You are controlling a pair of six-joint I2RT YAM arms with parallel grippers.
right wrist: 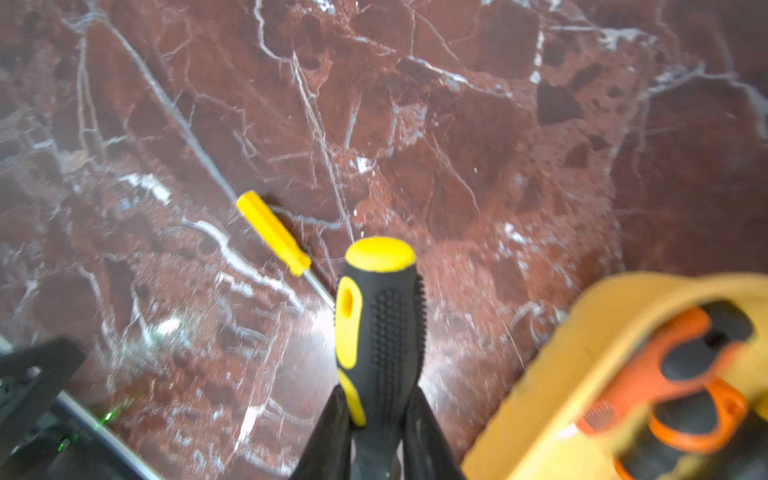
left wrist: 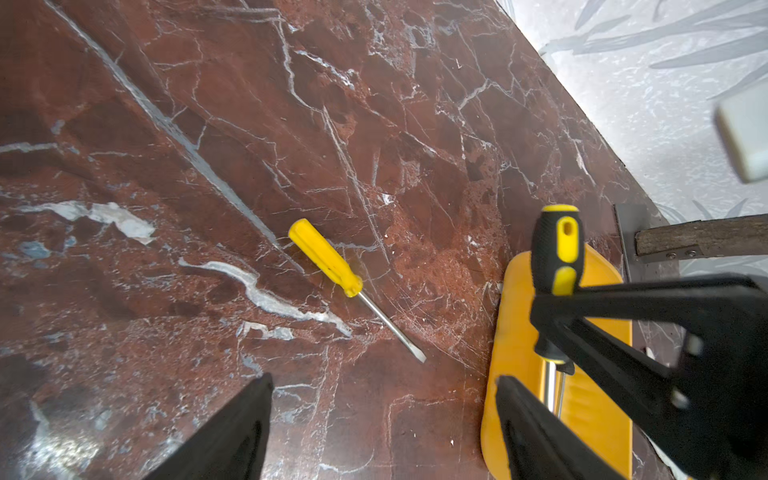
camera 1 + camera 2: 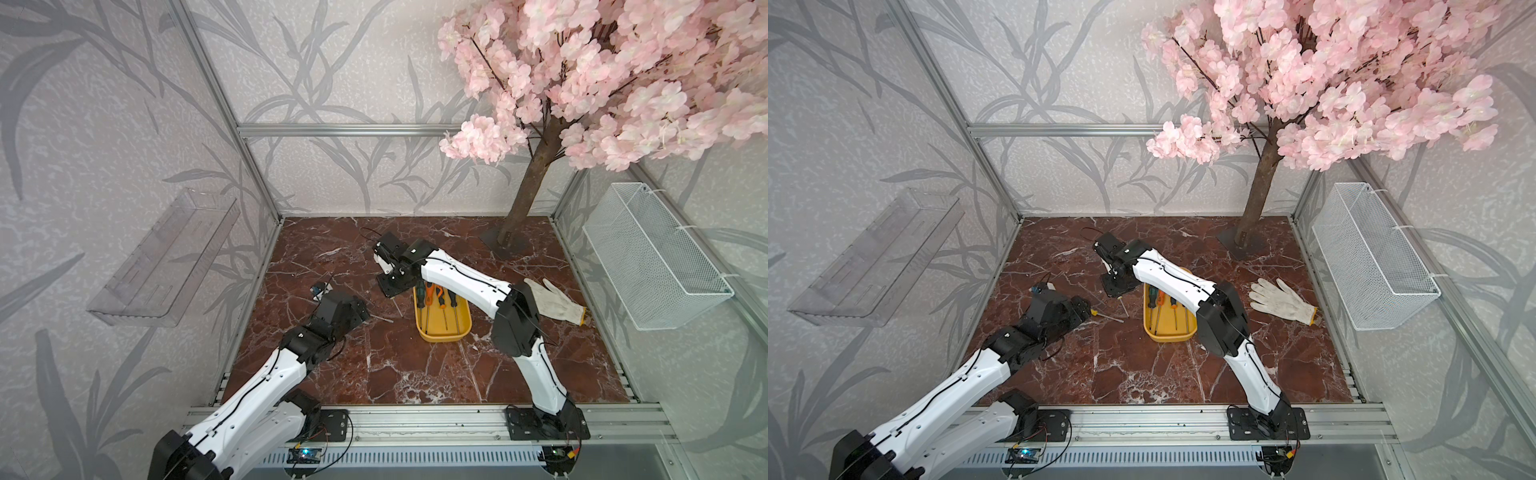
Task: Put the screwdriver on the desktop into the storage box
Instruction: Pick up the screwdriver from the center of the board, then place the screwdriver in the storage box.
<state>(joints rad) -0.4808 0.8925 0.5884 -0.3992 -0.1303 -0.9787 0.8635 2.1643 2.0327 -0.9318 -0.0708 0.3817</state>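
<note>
In both top views, a large flat reddish-brown marble-patterned bench (image 3: 374, 374) with white veins forms the floor of a cell framed by aluminium rails (image 3: 345, 129). The walls are papered pale grey with darker leaf shapes. An artificial tree with pink blossom (image 3: 602, 75) stands on a dark plate at the far right corner. A white wire-mesh basket (image 3: 652, 257) hangs on the right wall and a clear plastic shelf (image 3: 166, 257) on the left wall. A white knitted work glove (image 3: 552, 299) lies on the bench to the right of a shallow yellow plastic tray with rounded corners (image 3: 440, 337). The tray holds screwdrivers with orange-and-black handles (image 3: 432, 293). The white-and-black right arm (image 3: 461, 278) reaches across the tray's far end, and the left arm (image 3: 266, 390) ends to the left of the tray.

In the left wrist view, the left pincer (image 2: 382, 415) stands wide apart and empty above bare marble. A small flat-blade screwdriver with a plain yellow handle (image 2: 351, 284) lies flat on the bench. Its blade tip points towards the tray but is apart from it.

The right wrist view is blurred. It shows the right pincer (image 1: 376, 436) clamped on the lower handle of a bigger screwdriver with a black studded rubber grip, a yellow cap and yellow inlays (image 1: 386, 324). The butt end points up towards the camera, and the tool is just beside the tray's far corner. Whether its tip touches anything cannot be told.
</note>
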